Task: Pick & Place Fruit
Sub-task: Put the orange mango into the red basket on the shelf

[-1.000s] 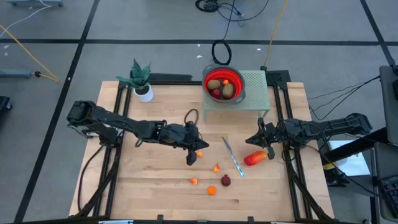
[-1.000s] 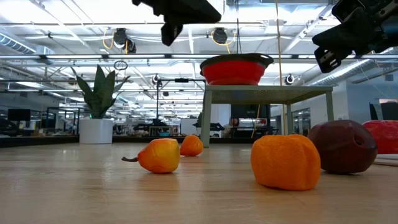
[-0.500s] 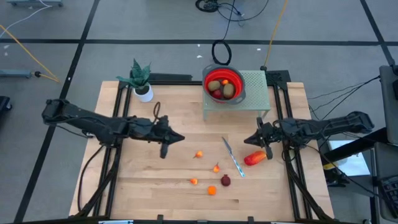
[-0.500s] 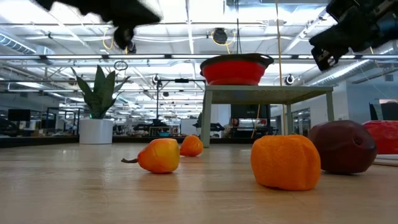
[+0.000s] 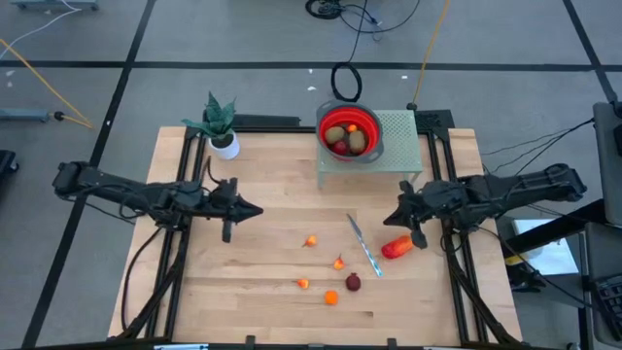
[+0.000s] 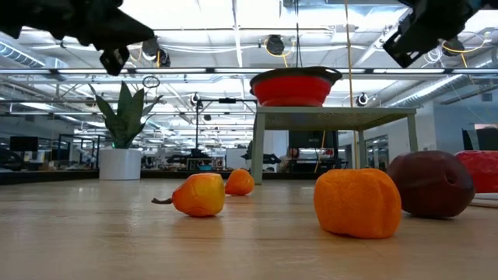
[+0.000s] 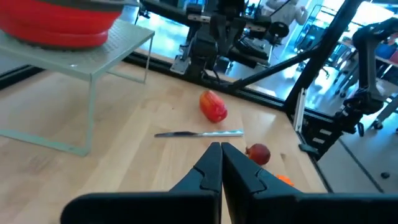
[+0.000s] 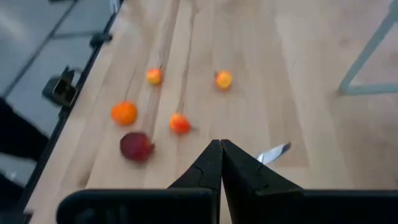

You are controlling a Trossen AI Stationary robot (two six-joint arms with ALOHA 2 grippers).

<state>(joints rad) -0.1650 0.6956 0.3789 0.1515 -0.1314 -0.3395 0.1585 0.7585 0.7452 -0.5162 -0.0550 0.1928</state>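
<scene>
Several fruit pieces lie on the wooden table: small orange ones (image 5: 311, 241) (image 5: 338, 262) (image 5: 303, 284) (image 5: 331, 297), a dark red ball (image 5: 353, 282) and an elongated red-orange piece (image 5: 397, 248). More fruit sits in the red bowl (image 5: 367, 123), which stands on a raised mesh stand (image 5: 397, 136) at the far side. My left gripper (image 5: 259, 210) hovers shut over the table's left half, well left of the fruit. My right gripper (image 5: 388, 218) hovers shut just above and to the far side of the red-orange piece (image 7: 213, 106). Neither holds anything.
A slim knife (image 5: 364, 245) lies between the small fruit and the red-orange piece. A potted plant (image 5: 221, 124) stands at the far left corner. Bare wood lies along the near left of the table (image 5: 224, 292).
My left gripper has drawn back from above the small orange fruit toward the table's left edge, staying shut and carrying nothing. My right gripper has risen a little over the red-orange piece, still shut. The fruit has not moved.
</scene>
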